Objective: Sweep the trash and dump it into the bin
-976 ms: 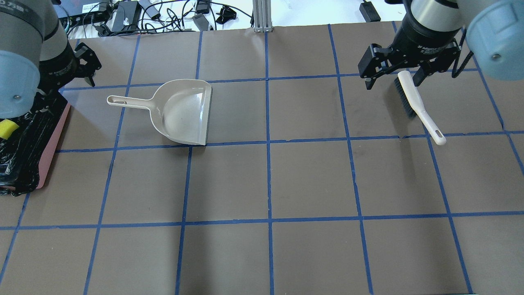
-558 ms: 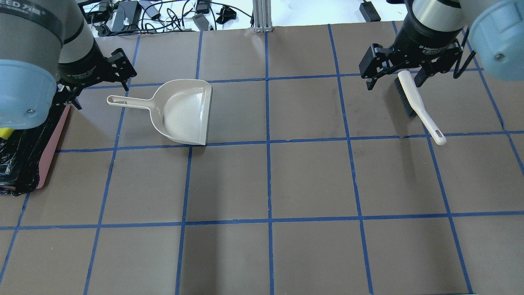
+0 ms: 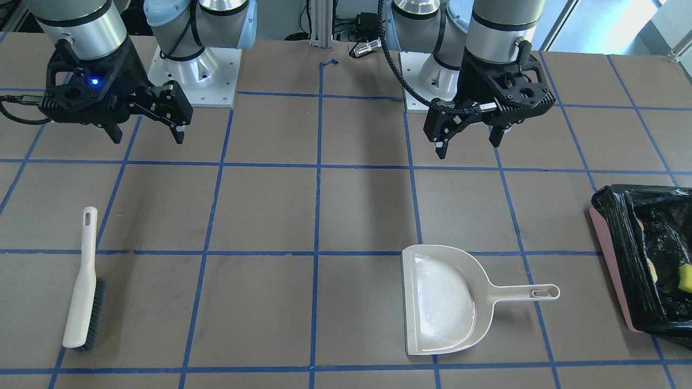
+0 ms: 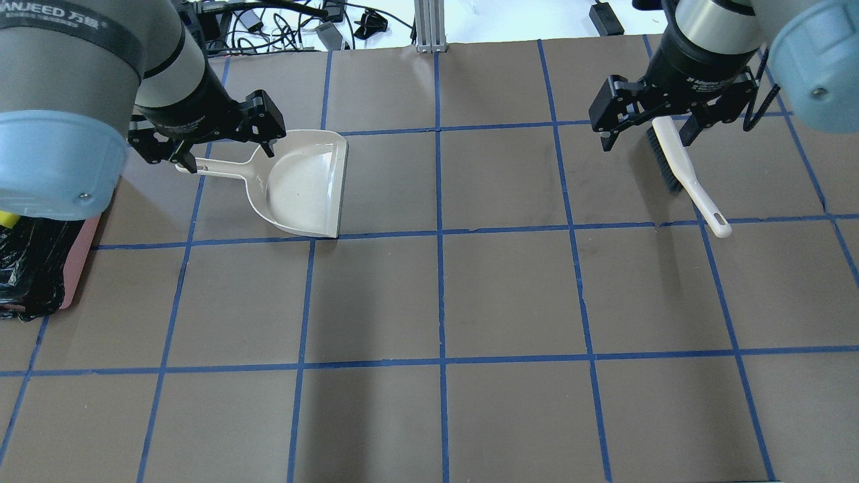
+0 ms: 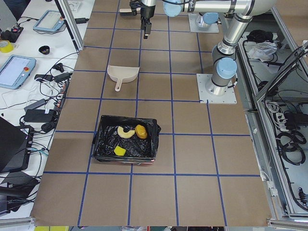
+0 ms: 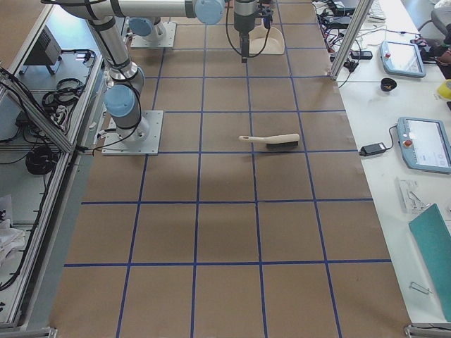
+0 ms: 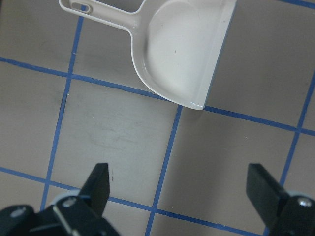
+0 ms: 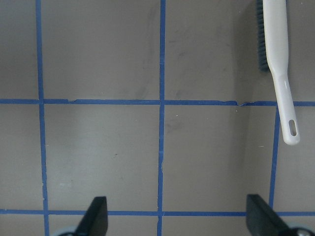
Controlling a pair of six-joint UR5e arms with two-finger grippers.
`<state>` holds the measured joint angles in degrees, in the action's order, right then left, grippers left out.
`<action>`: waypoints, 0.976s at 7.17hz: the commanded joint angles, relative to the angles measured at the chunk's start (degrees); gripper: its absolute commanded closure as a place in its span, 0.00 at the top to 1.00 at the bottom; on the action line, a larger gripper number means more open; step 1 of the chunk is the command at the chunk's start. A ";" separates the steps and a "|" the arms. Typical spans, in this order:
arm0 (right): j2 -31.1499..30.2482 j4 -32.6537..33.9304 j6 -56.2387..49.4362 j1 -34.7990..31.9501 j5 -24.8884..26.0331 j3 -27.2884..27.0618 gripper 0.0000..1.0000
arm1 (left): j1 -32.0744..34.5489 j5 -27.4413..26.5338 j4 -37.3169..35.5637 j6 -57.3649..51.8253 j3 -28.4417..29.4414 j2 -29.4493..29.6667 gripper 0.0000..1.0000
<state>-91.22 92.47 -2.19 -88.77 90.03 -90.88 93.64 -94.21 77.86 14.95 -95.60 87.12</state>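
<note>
- Lying in the bin [image 3: 610, 258], a pink box lined with a crinkled glossy black bag at the robot's left end of the desk [image 4: 510, 295]: a glossy lumpy roll [image 5: 141, 131], a tan crescent croissant [image 5: 126, 132] and a yellow square sponge [image 5: 120, 151].
- Smooth beige dustpan [image 4: 302, 184] lies flat, its handle pointing toward the bin.
- White-handled, dark-bristled brush [image 4: 691, 181] lies with its handle toward the robot.
- Left hand [image 3: 467, 147] and right hand [image 3: 147, 138] hang wide open, holding nothing.

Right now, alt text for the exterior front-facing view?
Empty beige dustpan and brush lie on the gridded table; the left gripper and right gripper hang open above it, holding nothing. The black-lined pink bin at the edge holds a yellow sponge piece.
</note>
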 commanded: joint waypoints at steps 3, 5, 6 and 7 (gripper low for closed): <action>-0.10 -0.10 0.00 0.09 -0.03 -0.09 1.00 | 0.05 3.07 1.33 -13.87 -0.72 -0.64 1.00; -0.01 -0.10 0.00 0.09 0.06 -0.17 1.00 | 0.05 -2.80 1.50 -14.87 -0.64 -0.55 1.00; -0.01 -0.10 0.00 0.09 0.06 -0.35 1.00 | 0.05 -3.52 2.46 -15.04 -0.72 -0.55 1.00; -0.01 -0.01 0.08 0.09 -0.03 -0.35 1.00 | 0.14 -3.09 2.73 -15.13 -0.72 -0.46 1.00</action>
<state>-91.24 92.39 -2.18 -88.68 90.06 -91.16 93.72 -96.97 80.06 0.03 -96.29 86.58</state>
